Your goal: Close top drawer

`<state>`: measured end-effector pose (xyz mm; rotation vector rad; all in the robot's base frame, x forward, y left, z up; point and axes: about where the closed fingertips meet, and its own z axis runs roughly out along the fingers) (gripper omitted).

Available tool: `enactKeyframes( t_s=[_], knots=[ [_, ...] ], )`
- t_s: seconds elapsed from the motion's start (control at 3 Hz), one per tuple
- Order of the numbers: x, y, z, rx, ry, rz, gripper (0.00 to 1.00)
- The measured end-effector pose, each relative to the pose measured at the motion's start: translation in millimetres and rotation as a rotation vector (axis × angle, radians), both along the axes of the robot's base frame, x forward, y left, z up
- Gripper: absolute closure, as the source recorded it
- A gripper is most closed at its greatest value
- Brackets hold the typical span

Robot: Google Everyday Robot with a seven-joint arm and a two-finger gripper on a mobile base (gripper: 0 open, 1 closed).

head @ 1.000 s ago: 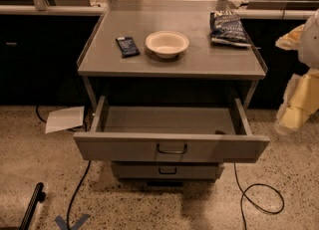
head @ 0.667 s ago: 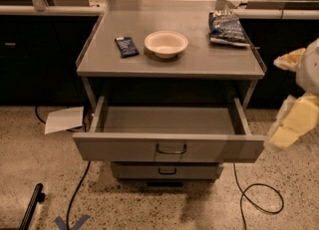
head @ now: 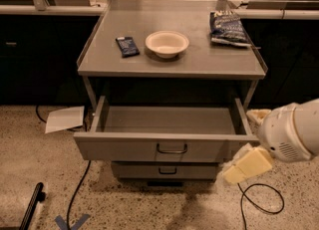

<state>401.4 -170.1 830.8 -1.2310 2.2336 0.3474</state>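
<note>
One thing has changed in the last second or so: the gripper (head: pixel 247 166) has come down and in from the right edge of my view. It now hangs low, just beside the right front corner of the top drawer (head: pixel 124 149), well above the terrazzo floor (head: pixel 149 209). The white arm housing (head: pixel 291 132) behind it bulks larger at the right than it did. The gripper is open, and I cannot make out anything in its hold. I also cannot tell whether it touches the drawer corner or sits just clear of it.

The top drawer has not shifted. It is pulled well out of the grey cabinet toward my camera. Its long axis runs left to right across the view, its flat front faces me, and the dark loop handle (head: pixel 172 149) sits at the middle of that front. The second drawer (head: pixel 167 170) below is pushed in.

On the cabinet top (head: pixel 199 59) the white bowl (head: pixel 167 43), the dark snack packet (head: pixel 127 46) to its left and the crumpled chip bag (head: pixel 228 28) at the right rear lie where they were. A sheet of paper (head: pixel 65 119) rests on the floor to the left, and a black cable (head: pixel 259 199) loops below the gripper.
</note>
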Motion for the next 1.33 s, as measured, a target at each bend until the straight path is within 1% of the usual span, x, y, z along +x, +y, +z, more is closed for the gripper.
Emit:
enactKeyframes(
  t_s=[0.33,0.67,1.33],
  knots=[
    [15.0,24.8,-44.2,0.078,-0.001,-0.044,0.0],
    [22.3,22.8,-41.1,0.073,-0.032,-0.061,0.19],
    [21.8,23.1,-41.1,0.073,-0.03,-0.06,0.66]
  ],
)
